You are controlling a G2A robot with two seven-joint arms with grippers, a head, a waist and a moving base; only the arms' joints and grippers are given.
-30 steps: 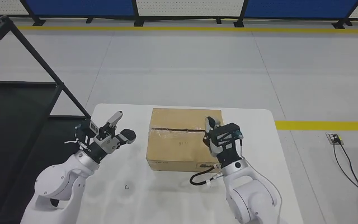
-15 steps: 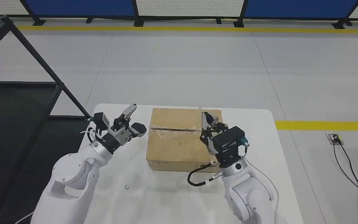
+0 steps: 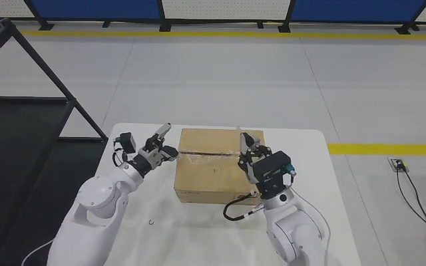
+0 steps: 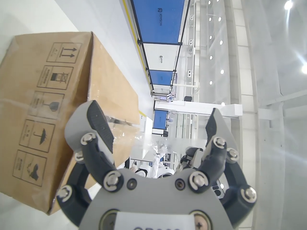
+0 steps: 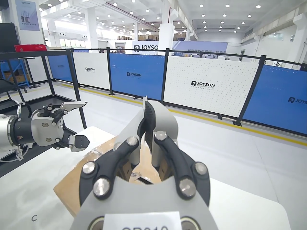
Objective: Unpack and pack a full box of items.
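Top view: cardboard box [image 3: 214,166] sits mid-surface [image 3: 321,169], flaps closed, with clear tape along the top seam. Unpacking looks just started. Right end effector [image 3: 247,147] is over the box top, at the right end of the seam. Left end effector [image 3: 162,141] is just beside the box's upper left edge and looks apart from it. A small dark C-shaped bit [image 3: 152,221] lies on the surface front-left, well apart from the box.

Left wrist view: left end effector is spread wide with nothing between the pads. The box side with printed handling symbols is close beside one finger; can't tell if they touch.

Right wrist view: right end effector is pinched nearly closed on a thin pale tape strip [image 5: 144,101] that pokes out past the fingertips, with the box top below. The left end effector is farther off across the box, wide open.

Risks, judged from this:
- The strip is thin and the grip is at its very end, so a hard pull could slip it out or tear it short.
- Nothing braces the box, so the pull may lift or drag it.
- The tape may stick to the pads and not drop.
- The open left finger, so near the edge, could nudge the box.
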